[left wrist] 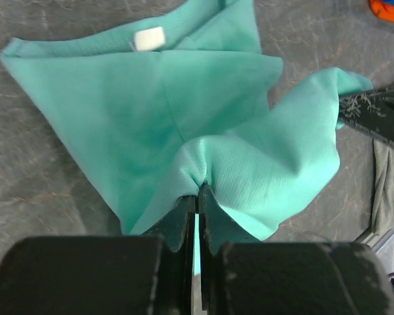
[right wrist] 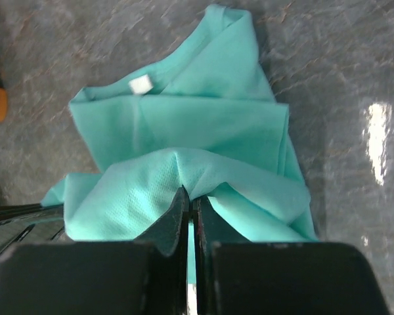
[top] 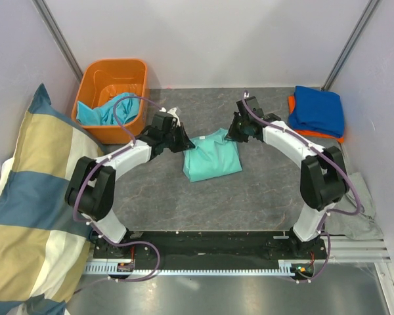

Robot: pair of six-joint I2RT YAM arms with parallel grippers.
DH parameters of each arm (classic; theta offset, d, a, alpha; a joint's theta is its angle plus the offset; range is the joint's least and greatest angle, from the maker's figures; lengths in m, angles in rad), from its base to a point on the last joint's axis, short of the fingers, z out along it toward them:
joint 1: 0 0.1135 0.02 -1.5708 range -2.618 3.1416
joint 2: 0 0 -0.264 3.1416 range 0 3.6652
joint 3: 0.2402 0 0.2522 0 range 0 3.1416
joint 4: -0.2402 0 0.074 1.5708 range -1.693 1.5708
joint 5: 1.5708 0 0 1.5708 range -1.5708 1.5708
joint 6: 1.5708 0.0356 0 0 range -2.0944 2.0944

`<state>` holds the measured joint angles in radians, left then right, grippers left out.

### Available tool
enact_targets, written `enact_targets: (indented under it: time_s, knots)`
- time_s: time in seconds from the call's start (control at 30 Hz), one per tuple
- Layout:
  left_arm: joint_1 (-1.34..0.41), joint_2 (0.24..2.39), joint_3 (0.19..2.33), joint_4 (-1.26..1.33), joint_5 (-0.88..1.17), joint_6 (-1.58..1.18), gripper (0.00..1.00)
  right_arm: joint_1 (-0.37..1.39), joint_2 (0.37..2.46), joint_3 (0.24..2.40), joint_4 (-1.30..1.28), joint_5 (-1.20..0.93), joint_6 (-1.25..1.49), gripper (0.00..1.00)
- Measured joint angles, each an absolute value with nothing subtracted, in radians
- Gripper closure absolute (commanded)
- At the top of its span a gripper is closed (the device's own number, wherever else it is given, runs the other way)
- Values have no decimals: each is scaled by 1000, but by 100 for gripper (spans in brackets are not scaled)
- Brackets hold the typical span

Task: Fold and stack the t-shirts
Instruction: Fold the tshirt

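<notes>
My left gripper [left wrist: 197, 193] pinches the soft mint-teal cotton t-shirt [top: 213, 161] at ten o'clock, my right gripper [right wrist: 190, 197] at one o'clock.

Bright, even light from above fills the overhead view, leaving only soft shadows on the grey table [top: 184, 203]. In the right wrist view a white streak of glare lies on the table at right, and the mint shirt [right wrist: 203, 138] reads slightly soft. The left wrist view is crisper on the cloth. Both wrist views show their own dark fingers [left wrist: 177, 226] blurred close to the lens.
</notes>
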<state>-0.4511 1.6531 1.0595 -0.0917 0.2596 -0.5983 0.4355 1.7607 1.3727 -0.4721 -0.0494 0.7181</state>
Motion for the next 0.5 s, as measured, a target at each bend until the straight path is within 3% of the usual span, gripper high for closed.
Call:
enact_targets:
  time_s: [0.27,0.37,0.43,0.47,0.5]
  knots:
    - [-363,1722,1064,-62,310,-588,98,349,1972,1474,-425,-144,712,95]
    - [-338,1739,1070,-41,334,-588,93,331,2056,1554,-414,-193,711,93]
    - [-323,1763,1088,-26,352,-588,80,320,2109,1612,-399,-222,711,86]
    - [-318,1775,1097,-21,356,-588,67,316,2127,1635,-397,-234,711,79]
    - [-308,1792,1110,-14,371,-589,19,310,2151,1666,-388,-249,712,70]
